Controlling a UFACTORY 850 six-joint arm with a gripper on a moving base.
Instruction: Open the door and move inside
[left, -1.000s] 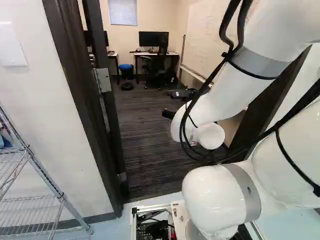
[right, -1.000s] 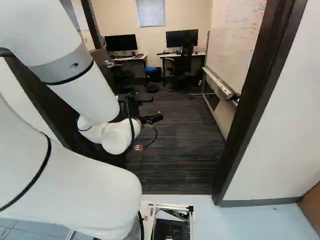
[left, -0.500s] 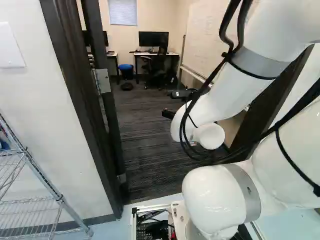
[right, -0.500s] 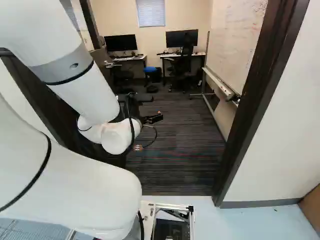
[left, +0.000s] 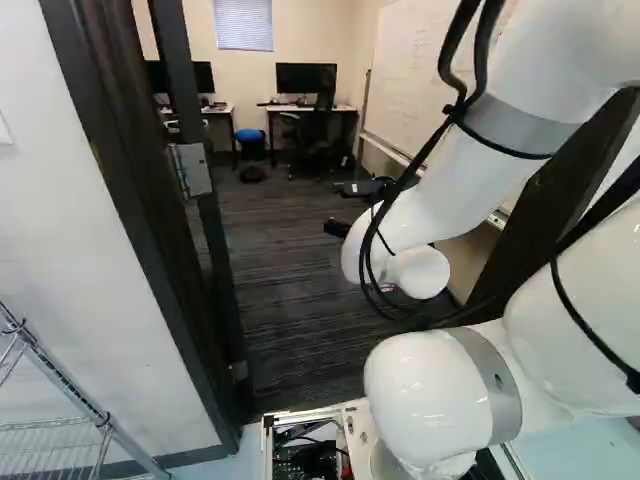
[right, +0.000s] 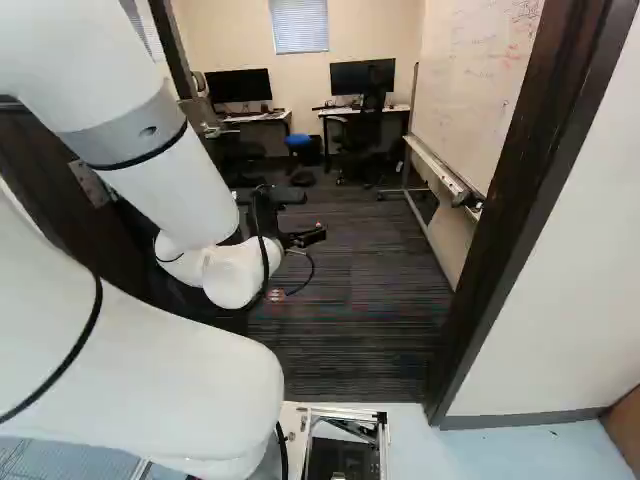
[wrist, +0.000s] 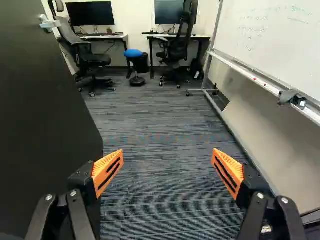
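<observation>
My gripper (right: 305, 237) reaches through the doorway in the right base view, past the dark door frame (right: 520, 200). Seen from the wrist, the gripper (wrist: 168, 157) has its orange-padded fingers wide apart, with only carpet beyond them. The dark door (wrist: 42, 115) stands swung inward beside one finger, its silver handle (wrist: 49, 23) farther in than the fingers. Whether finger and door touch, I cannot tell. A metal hinge (left: 192, 170) shows on the door side of the left base view. The arm hides part of the door in the right base view.
A whiteboard (wrist: 275, 45) on a wheeled stand lines the side opposite the door. Desks (wrist: 102, 37), office chairs (wrist: 176, 50) and a blue stool (wrist: 134, 55) are at the far wall. A wire rack (left: 60, 430) stands outside, left of the doorway.
The base has moved forward toward the doorway: the frame and hinge appear nearer, and the rack has slid down and outward in the left base view. The arm keeps its pose.
</observation>
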